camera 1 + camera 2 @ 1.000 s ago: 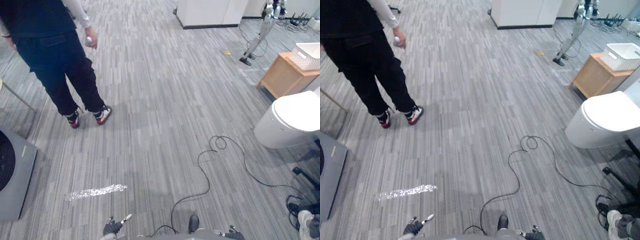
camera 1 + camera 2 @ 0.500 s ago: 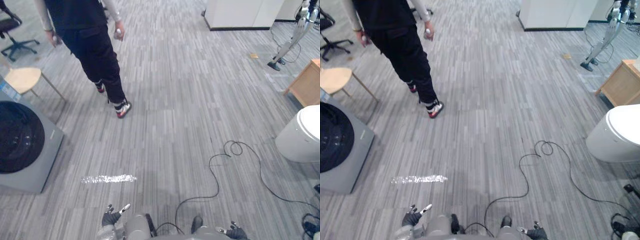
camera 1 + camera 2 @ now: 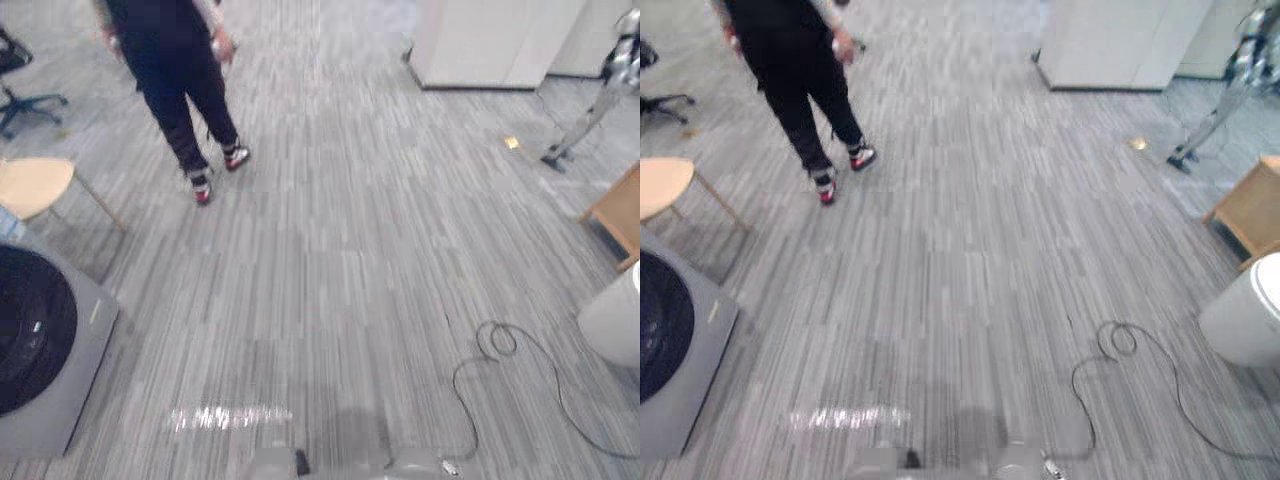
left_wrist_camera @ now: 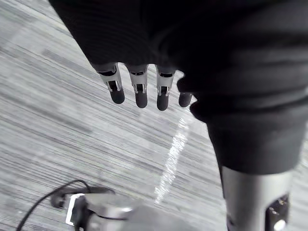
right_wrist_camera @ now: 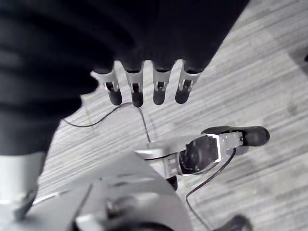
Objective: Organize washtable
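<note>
well, left hand (image 4: 140, 94), right hand (image 5: 159, 91) straight-fingered

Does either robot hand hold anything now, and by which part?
Nothing is held: the left hand and the right hand hang open above the grey striped floor.

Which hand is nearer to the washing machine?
Left. The left hand hangs by the shiny floor streak, on the washing machine's side; the right hand hangs farther, on the other side.

person (image 3: 178, 90) has walked farther away
</note>
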### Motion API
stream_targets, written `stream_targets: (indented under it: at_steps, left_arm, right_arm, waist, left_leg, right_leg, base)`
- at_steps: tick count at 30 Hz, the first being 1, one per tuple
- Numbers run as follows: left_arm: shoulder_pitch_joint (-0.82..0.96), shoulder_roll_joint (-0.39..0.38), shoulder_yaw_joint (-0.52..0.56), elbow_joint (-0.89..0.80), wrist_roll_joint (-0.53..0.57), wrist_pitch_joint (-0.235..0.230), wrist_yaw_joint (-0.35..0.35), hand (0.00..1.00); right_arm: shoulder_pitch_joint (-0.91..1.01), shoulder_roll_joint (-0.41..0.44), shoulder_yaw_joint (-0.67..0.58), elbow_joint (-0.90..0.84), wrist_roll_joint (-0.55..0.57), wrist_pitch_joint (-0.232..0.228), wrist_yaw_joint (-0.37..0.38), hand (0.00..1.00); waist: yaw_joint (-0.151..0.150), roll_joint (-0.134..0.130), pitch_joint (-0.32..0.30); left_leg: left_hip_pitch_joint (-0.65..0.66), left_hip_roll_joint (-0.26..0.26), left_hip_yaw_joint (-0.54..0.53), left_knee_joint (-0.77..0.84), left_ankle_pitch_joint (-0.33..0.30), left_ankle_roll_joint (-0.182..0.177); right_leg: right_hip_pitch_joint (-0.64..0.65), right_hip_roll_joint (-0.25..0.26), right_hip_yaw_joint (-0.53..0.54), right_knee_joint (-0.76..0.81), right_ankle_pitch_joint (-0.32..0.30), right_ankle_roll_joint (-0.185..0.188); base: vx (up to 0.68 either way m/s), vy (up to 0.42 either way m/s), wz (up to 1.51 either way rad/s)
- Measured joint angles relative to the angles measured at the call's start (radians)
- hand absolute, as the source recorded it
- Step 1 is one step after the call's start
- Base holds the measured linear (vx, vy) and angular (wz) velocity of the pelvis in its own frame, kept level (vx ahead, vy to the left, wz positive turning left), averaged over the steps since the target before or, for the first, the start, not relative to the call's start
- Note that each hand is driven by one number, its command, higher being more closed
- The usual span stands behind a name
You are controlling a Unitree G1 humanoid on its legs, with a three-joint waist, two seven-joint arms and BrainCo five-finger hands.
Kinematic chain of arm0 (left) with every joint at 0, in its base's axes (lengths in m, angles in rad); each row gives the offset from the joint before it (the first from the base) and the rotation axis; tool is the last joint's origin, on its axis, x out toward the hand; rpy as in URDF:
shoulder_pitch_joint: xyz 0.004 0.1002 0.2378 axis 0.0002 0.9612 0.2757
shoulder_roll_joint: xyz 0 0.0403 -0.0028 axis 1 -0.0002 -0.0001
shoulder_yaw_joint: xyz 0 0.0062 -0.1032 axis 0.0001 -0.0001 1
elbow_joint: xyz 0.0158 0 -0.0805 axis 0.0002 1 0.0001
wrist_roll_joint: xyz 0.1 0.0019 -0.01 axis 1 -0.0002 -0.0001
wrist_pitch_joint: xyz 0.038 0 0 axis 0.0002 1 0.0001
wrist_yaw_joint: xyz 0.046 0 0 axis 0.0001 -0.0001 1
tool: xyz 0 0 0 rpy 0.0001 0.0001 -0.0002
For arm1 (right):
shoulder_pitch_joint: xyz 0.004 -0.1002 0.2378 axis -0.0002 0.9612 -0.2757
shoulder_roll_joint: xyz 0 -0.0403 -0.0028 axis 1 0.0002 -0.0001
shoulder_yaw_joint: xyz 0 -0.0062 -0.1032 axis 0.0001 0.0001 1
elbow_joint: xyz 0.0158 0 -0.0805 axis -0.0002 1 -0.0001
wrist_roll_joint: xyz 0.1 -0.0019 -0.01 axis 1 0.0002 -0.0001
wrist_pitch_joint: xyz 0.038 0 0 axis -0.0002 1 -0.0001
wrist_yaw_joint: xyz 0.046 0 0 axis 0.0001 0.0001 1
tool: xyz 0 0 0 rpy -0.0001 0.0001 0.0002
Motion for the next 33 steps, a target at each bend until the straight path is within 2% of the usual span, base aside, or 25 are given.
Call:
stream_targets:
  at_steps: [3, 4, 5, 6, 7, 8, 9, 10, 11, 12, 13, 14, 15, 18, 20, 21, 23, 24, 25, 26, 27, 28, 29, 31, 33]
  left_arm:
    - [-0.041, -0.005, -0.031, 0.001, 0.016, 0.001, -0.016, 0.0]
    - [-0.064, -0.021, -0.034, 0.001, 0.019, 0.0, -0.019, 0.0]
    - [-0.089, -0.023, -0.059, 0.001, 0.025, 0.0, -0.021, 0.0]
    - [-0.104, -0.022, -0.065, 0.001, 0.033, -0.001, -0.021, 0.0]
    - [-0.115, -0.007, -0.065, -0.004, 0.049, -0.003, -0.024, 0.0]
    - [-0.127, 0.001, -0.054, -0.002, 0.061, -0.001, -0.027, 0.0]
    - [-0.131, -0.018, -0.032, -0.008, 0.062, -0.002, -0.031, 0.0]
    - [-0.131, -0.03, -0.016, -0.01, 0.065, -0.003, -0.036, 0.0]
    - [-0.132, -0.057, -0.001, -0.009, 0.068, -0.003, -0.041, 0.0]
    - [-0.136, -0.077, 0.046, -0.011, 0.07, -0.004, -0.042, 0.0]
    - [-0.137, -0.086, 0.071, -0.017, 0.071, -0.004, -0.042, 0.0]
    - [-0.136, -0.096, 0.115, -0.028, 0.062, -0.004, -0.043, 0.0]
    - [-0.131, -0.102, 0.145, -0.056, 0.055, -0.003, -0.041, 0.0]
    - [-0.117, -0.09, 0.147, -0.094, 0.055, -0.012, -0.041, 0.0]
    - [-0.118, -0.081, 0.147, -0.093, 0.052, -0.013, -0.04, 0.0]
    - [-0.118, -0.079, 0.146, -0.092, 0.053, -0.013, -0.039, 0.0]
    - [-0.125, -0.073, 0.129, -0.092, 0.048, -0.013, -0.038, 0.0]
    - [-0.132, -0.069, 0.112, -0.088, 0.047, -0.013, -0.037, 0.0]
    - [-0.144, -0.073, 0.077, -0.074, 0.045, -0.012, -0.036, 0.0]
    - [-0.146, -0.074, 0.072, -0.07, 0.043, -0.012, -0.036, 0.0]
    - [-0.153, -0.06, 0.049, -0.06, 0.036, -0.011, -0.033, 0.0]
    - [-0.158, -0.05, 0.039, -0.059, 0.036, -0.011, -0.032, 0.0]
    - [-0.16, -0.033, 0.024, -0.056, 0.036, -0.011, -0.032, 0.0]
    - [-0.163, -0.021, 0.028, -0.055, 0.03, -0.012, -0.031, 0.0]
    - [-0.162, -0.027, 0.024, -0.046, 0.026, -0.011, -0.025, 0.0]
  right_arm:
    - [0.009, -0.007, -0.014, -0.049, 0.0, -0.005, 0.008, 0.0]
    - [0.009, -0.023, -0.014, -0.049, -0.001, -0.005, 0.007, 0.0]
    - [0.016, -0.02, -0.014, -0.054, -0.001, -0.004, 0.008, 0.0]
    - [0.019, -0.01, -0.013, -0.065, 0.0, -0.004, 0.009, 0.0]
    - [0.054, 0.01, -0.012, -0.082, -0.001, -0.005, 0.008, 0.0]
    - [0.071, 0.023, -0.014, -0.084, -0.001, -0.003, 0.011, 0.0]
    - [0.073, 0.025, -0.028, -0.097, -0.002, -0.001, 0.014, 0.0]
    - [0.073, 0.024, -0.031, -0.111, -0.001, -0.001, 0.015, 0.0]
    - [0.077, 0.025, -0.036, -0.142, 0.0, -0.001, 0.017, 0.0]
    - [0.077, 0.025, -0.034, -0.166, 0.0, 0.005, 0.021, 0.0]
    - [0.077, 0.024, -0.034, -0.169, -0.001, 0.007, 0.02, 0.0]
    - [0.077, 0.025, -0.033, -0.17, -0.001, 0.014, 0.019, 0.0]
    - [0.065, 0.028, -0.033, -0.169, -0.009, 0.014, 0.016, 0.0]
    - [0.0, 0.024, -0.026, -0.151, -0.011, 0.009, 0.007, 0.0]
    - [-0.046, 0.016, -0.033, -0.122, -0.013, 0.006, 0.005, 0.0]
    - [-0.056, 0.014, -0.034, -0.116, -0.017, 0.007, 0.005, 0.0]
    - [-0.064, 0.01, -0.03, -0.103, -0.034, 0.004, 0.004, 0.0]
    - [-0.063, 0.006, -0.028, -0.099, -0.038, 0.003, 0.004, 0.0]
    - [-0.054, -0.017, -0.009, -0.08, -0.04, 0.004, 0.001, 0.0]
    - [-0.054, -0.019, -0.003, -0.076, -0.041, 0.005, 0.001, 0.0]
    - [-0.048, -0.016, 0.03, -0.066, -0.041, 0.008, -0.003, 0.0]
    - [-0.043, -0.013, 0.049, -0.064, -0.041, 0.006, -0.002, 0.0]
    - [-0.042, -0.007, 0.062, -0.049, -0.042, 0.005, -0.002, 0.0]
    - [-0.048, -0.006, 0.058, -0.029, -0.041, 0.005, -0.001, 0.0]
    - [-0.042, -0.014, 0.036, 0.004, -0.038, 0.004, 0.003, 0.0]
  waist:
    - [-0.036, 0.045, 0.002]
    - [-0.052, 0.083, 0.013]
    - [-0.067, 0.09, 0.016]
    - [-0.067, 0.093, 0.015]
    - [-0.068, 0.061, 0.006]
    - [-0.075, 0.044, -0.003]
    - [-0.081, 0.067, -0.001]
    - [-0.089, 0.07, -0.001]
    - [-0.096, 0.087, -0.001]
    - [-0.102, 0.098, 0.005]
    - [-0.102, 0.101, 0.008]
    - [-0.091, 0.097, 0.01]
    - [-0.078, 0.08, 0.012]
    - [-0.059, 0.052, 0.004]
    - [-0.056, 0.055, 0.003]
    - [-0.053, 0.055, 0.002]
    - [-0.037, 0.05, 0.001]
    - [-0.04, 0.054, 0.0]
    - [-0.035, 0.075, -0.011]
    - [-0.032, 0.078, -0.015]
    - [-0.041, 0.051, -0.029]
    - [-0.045, 0.029, -0.04]
    - [-0.037, 0.013, -0.05]
    - [-0.026, -0.007, -0.062]
    - [-0.014, 0.005, -0.072]
  left_leg:
    - [0.165, -0.016, 0.011, -0.2, 0.04, -0.007]
    - [0.245, -0.002, 0.014, -0.27, 0.05, -0.016]
    - [0.286, 0.004, 0.011, -0.292, 0.056, -0.027]
    - [0.304, 0.0, 0.012, -0.298, 0.059, -0.038]
    - [0.349, -0.024, 0.006, -0.3, 0.071, -0.091]
    - [0.385, -0.023, -0.017, -0.27, 0.085, -0.12]
    - [0.385, 0.007, -0.012, -0.201, 0.132, -0.179]
    - [0.371, 0.02, -0.015, -0.139, 0.186, -0.183]
    - [0.31, 0.046, -0.024, 0.027, 0.342, -0.162]
    - [0.22, 0.093, -0.038, 0.248, 0.527, -0.184]
    - [0.172, 0.128, -0.042, 0.371, 0.536, -0.187]
    - [0.097, 0.202, -0.02, 0.577, 0.533, -0.181]
    - [0.041, 0.256, 0.021, 0.688, 0.516, -0.157]
    - [-0.101, 0.318, 0.099, 0.667, 0.432, -0.066]
    - [-0.152, 0.332, 0.123, 0.516, 0.382, -0.08]
    - [-0.161, 0.331, 0.124, 0.451, 0.37, -0.086]
    - [-0.187, 0.307, 0.105, 0.167, 0.365, -0.095]
    - [-0.201, 0.271, 0.059, -0.024, 0.372, -0.104]
    - [-0.21, 0.238, -0.009, -0.223, 0.483, -0.138]
    - [-0.21, 0.228, -0.025, -0.223, 0.548, -0.149]
    - [-0.208, 0.171, -0.02, -0.218, 0.523, -0.138]
    - [-0.213, 0.148, -0.024, -0.215, 0.513, -0.13]
    - [-0.23, 0.122, -0.025, -0.189, 0.48, -0.124]
    - [-0.246, 0.114, -0.03, -0.11, 0.414, -0.108]
    - [-0.237, 0.075, -0.036, -0.055, 0.323, -0.084]
  right_leg:
    - [-0.158, 0.086, -0.12, -0.124, -0.052, -0.018]
    - [-0.199, 0.135, -0.184, -0.282, -0.046, -0.052]
    - [-0.249, 0.171, -0.252, -0.448, -0.012, -0.09]
    - [-0.264, 0.187, -0.278, -0.551, 0.028, -0.102]
    - [-0.259, 0.227, -0.304, -0.79, 0.126, -0.12]
    - [-0.258, 0.266, -0.24, -0.81, 0.317, -0.198]
    - [-0.257, 0.28, -0.233, -0.753, 0.318, -0.257]
    - [-0.253, 0.291, -0.222, -0.723, 0.281, -0.27]
    - [-0.221, 0.309, -0.206, -0.7, 0.226, -0.258]
    - [-0.165, 0.334, -0.177, -0.704, 0.175, -0.255]
    - [-0.131, 0.346, -0.166, -0.707, 0.154, -0.259]
    - [-0.051, 0.369, -0.143, -0.719, 0.127, -0.251]
    - [0.029, 0.375, -0.101, -0.743, 0.108, -0.232]
    - [0.175, 0.35, 0.016, -0.863, 0.095, -0.19]
    - [0.236, 0.319, 0.074, -0.902, 0.095, -0.152]
    - [0.251, 0.307, 0.09, -0.912, 0.093, -0.147]
    - [0.288, 0.255, 0.109, -0.929, 0.07, -0.096]
    - [0.301, 0.228, 0.113, -0.927, 0.044, -0.052]
    - [0.302, 0.209, 0.111, -0.903, -0.003, 0.013]
    - [0.304, 0.204, 0.112, -0.894, -0.014, 0.024]
    - [0.319, 0.151, 0.12, -0.888, -0.032, 0.04]
    - [0.323, 0.135, 0.118, -0.903, -0.029, 0.035]
    - [0.346, 0.108, 0.105, -0.937, -0.011, 0.031]
    - [0.382, 0.092, 0.099, -0.987, 0.031, 0.06]
    - [0.386, 0.061, 0.105, -0.916, 0.046, 0.072]
  base:
    - [0.65, 0.089, 0.08]
    - [0.88, 0.092, 0.32]
    - [0.89, 0.087, 0.26]
    - [0.77, 0.026, 0.2]
    - [0.83, -0.033, 0.11]
    - [0.86, -0.039, -0.02]
    - [0.71, -0.037, -0.16]
    - [0.68, -0.029, -0.49]
    - [0.98, -0.026, -0.62]
    - [0.96, -0.01, -0.62]
    - [0.93, 0.027, -0.55]
    - [0.74, 0.054, -0.64]
    - [0.71, 0.071, -0.67]
    - [0.59, 0.147, -0.84]
    - [0.43, 0.219, -0.66]
    - [0.49, 0.376, -0.75]
    - [0.38, 0.396, -0.47]
    - [0.3, 0.427, -0.03]
    - [0.29, 0.453, 0.04]
    - [0.34, 0.471, 0.28]
    - [0.31, 0.344, 0.39]
    - [0.37, 0.372, 0.54]
    - [0.37, 0.327, 0.37]
    - [0.39, 0.391, 0.17]
    - [0.3, 0.327, 0.11]
